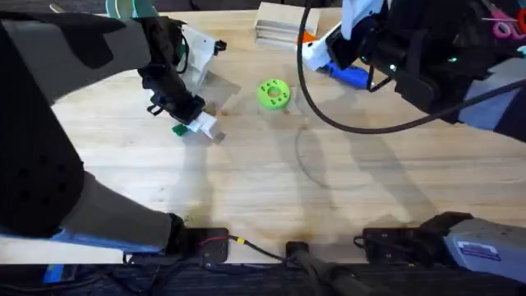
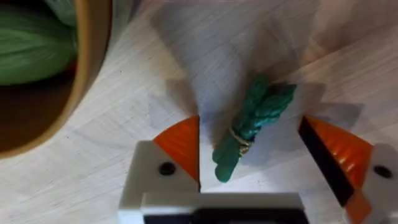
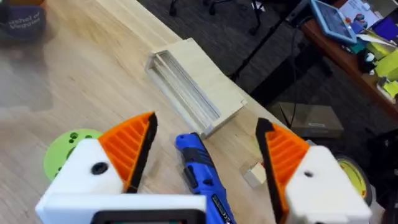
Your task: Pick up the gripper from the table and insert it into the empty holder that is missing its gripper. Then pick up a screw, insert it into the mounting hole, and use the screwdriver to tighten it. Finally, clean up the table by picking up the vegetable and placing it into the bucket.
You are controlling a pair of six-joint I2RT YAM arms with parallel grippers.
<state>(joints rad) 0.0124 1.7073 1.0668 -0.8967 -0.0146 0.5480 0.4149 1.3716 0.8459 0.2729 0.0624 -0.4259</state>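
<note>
The left arm, large and dark close under the overhead camera, reaches across the pale wooden surface (image 1: 271, 173) to its far left part, where the left gripper (image 1: 196, 125) hangs low over the vegetable (image 1: 179, 129). In the left wrist view the left gripper (image 2: 267, 155) stands wide open, its orange ribbed pads (image 2: 180, 146) on either side of the vegetable (image 2: 249, 124), a slender green toy with a band around its middle, which lies flat on the wood between them, touching neither. The bucket (image 2: 87, 68), its yellow-orange rim curving past, sits just beside that spot with a round green toy food (image 2: 31, 43) inside it.

At the far right, the right gripper (image 1: 329, 49) hovers over the screwdriver (image 1: 349, 76). The right wrist view shows the right gripper (image 3: 208, 149) spread wide, the blue screwdriver (image 3: 199, 168) lying on the surface between its orange pads (image 3: 127, 143). A light wooden block (image 3: 196, 84) rests just beyond the screwdriver's tip. A lime-green ring (image 1: 274, 93) sits near the middle of the surface, between the two grippers.
</note>
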